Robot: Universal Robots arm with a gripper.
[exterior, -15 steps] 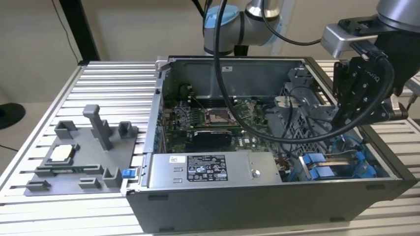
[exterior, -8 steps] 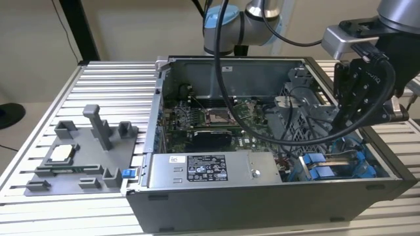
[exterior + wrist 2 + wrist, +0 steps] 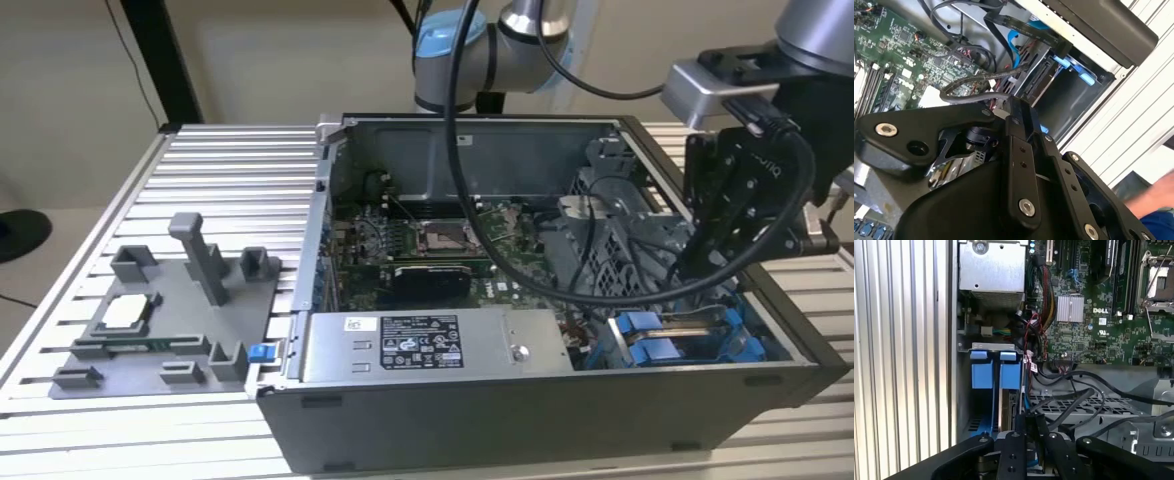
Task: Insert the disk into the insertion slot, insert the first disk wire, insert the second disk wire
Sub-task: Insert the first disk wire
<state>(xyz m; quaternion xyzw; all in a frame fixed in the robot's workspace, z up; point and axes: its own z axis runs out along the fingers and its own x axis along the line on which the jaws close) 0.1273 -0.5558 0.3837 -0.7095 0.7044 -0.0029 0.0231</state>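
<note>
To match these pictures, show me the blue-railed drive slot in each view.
Exterior view: drive slot, in the case's near corner, on the exterior view's right.
First wrist view: drive slot, between the case wall and the cable bundle.
Second wrist view: drive slot, beside the case's outer wall.
Shared landmark: green circuit board.

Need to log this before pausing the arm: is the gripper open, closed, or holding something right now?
Gripper: looks closed, tips together in both wrist views; whether anything is pinched between them cannot be told.
</note>
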